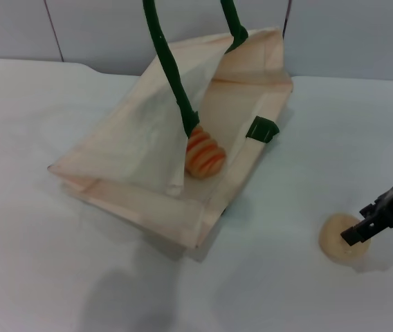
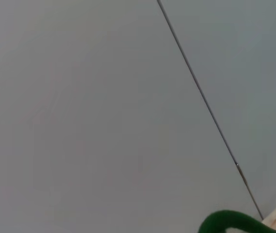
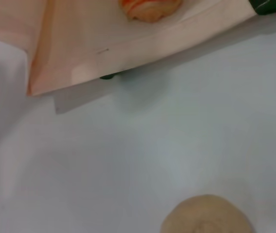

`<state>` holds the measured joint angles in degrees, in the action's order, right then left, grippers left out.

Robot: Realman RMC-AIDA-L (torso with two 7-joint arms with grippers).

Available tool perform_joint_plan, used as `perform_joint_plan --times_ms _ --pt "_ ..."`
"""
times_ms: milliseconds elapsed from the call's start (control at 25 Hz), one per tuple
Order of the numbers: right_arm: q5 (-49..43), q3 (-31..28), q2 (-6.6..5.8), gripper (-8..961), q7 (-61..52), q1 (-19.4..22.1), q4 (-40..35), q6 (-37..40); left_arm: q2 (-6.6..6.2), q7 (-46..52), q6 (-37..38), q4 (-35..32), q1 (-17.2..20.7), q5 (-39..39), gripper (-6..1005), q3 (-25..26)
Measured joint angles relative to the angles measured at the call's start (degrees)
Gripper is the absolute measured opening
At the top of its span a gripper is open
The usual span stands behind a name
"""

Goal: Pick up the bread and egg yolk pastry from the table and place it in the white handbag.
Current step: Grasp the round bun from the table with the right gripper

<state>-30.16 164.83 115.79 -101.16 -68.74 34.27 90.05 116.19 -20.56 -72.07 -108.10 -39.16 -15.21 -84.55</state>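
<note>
- Pale tan, matte, round egg yolk pastry point(image 1: 345, 237) sitting on the white table point(image 1: 44, 263), right under the tip of the black right gripper point(image 1: 362, 230).
- Reaching in from the robot's right side, fingertips overlapping the ball's far-right edge in the head view; touching or just above, impossible to say.
- Finger spread: cannot tell, only a dark jaw outline showing, no clear gap either side of the ball.
- In the right wrist view, the ball point(image 3: 207, 216) lying close in front of the camera, so ahead and below the claw, clearly right of centre.
- No long axis to worry about on a round ball; any approach angle likely fine.
- Orange-and-cream striped ridged bread point(image 1: 204, 153) already resting inside the cream fabric white handbag point(image 1: 134, 159), well apart from the claw, toward the robot's left and farther away.
- Bag mouth open toward the claw, dark green rope handles point(image 1: 172, 76) held up out of frame.
- Left gripper not in sight; left wrist view showing only a loop of green handle point(image 2: 235, 221) close by, probably lifted by that arm.
- Right arm clearly the nearer one for the ball.
- Coming move, by judgement: close on the ball, lift, carry leftward to the bag opening.
</note>
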Motion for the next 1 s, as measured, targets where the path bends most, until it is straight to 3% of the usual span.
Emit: perform_joint_plan --times_ms 360,1000 --pt "-1.2 0.1 0.03 847 -0.9 -0.6 -0.9 -1.5 0.0 0.1 0.0 0.0 -0.1 0.0 144 0.0" --pt "-3.6 0.0 0.12 850 -2.9 0.4 -7.6 -5.4 0.0 -0.1 0.0 0.4 -0.2 0.1 153 -0.4"
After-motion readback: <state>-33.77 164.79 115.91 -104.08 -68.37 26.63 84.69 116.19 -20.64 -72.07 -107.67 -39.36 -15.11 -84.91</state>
